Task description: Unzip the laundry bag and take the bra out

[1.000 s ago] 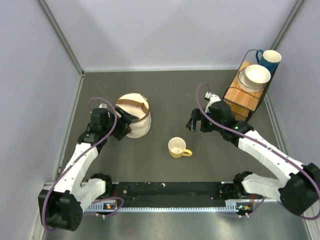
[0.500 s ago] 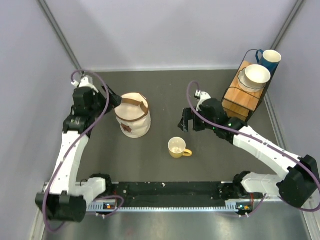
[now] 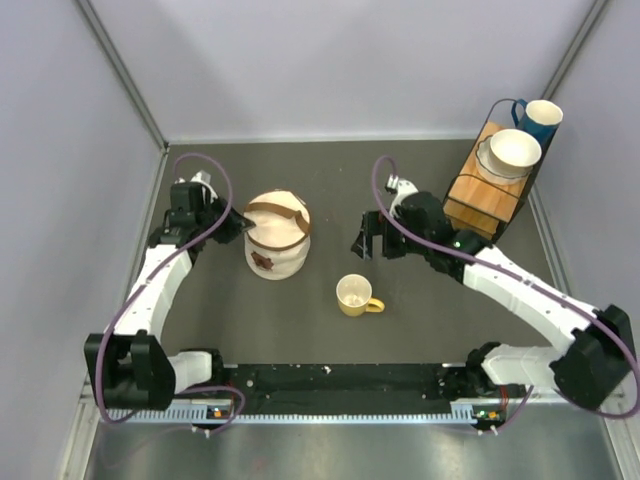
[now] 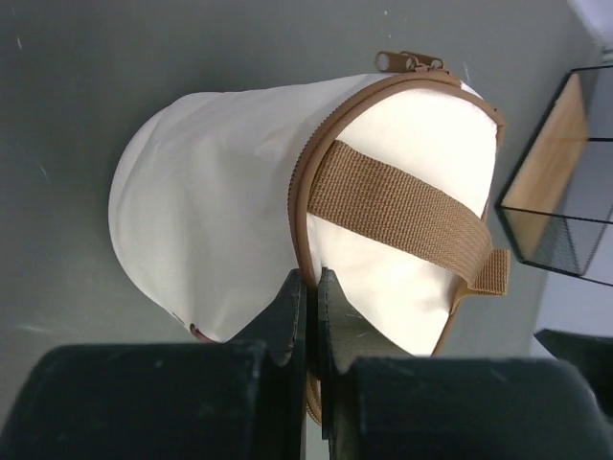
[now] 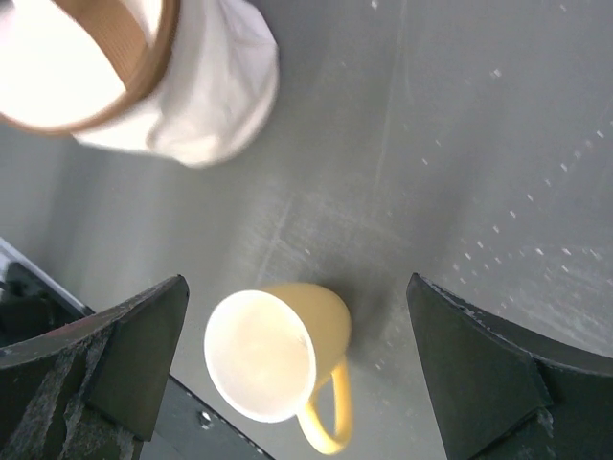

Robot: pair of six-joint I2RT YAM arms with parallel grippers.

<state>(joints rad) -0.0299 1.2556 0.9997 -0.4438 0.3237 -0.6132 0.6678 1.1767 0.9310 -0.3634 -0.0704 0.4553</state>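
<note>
With unzipping apparently not yet begun, the left claw (image 4: 306,309) sat pinched shut on the brown rim (image 4: 301,196) of the laundry bag (image 4: 211,192) directly ahead of it, so the wide-open, empty right claw (image 3: 366,243) probably next needed the zipper pulls (image 4: 410,61) across the rim.

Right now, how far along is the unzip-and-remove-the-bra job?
Done: nothing yet; the laundry bag looks zipped shut, its zipper pull at the rim. In hand: the left gripper is pinched shut on the bag's brown rim, while the right gripper hangs open near the yellow mug. Left: unzipping, then pulling out the bra, which is not visible.
</note>
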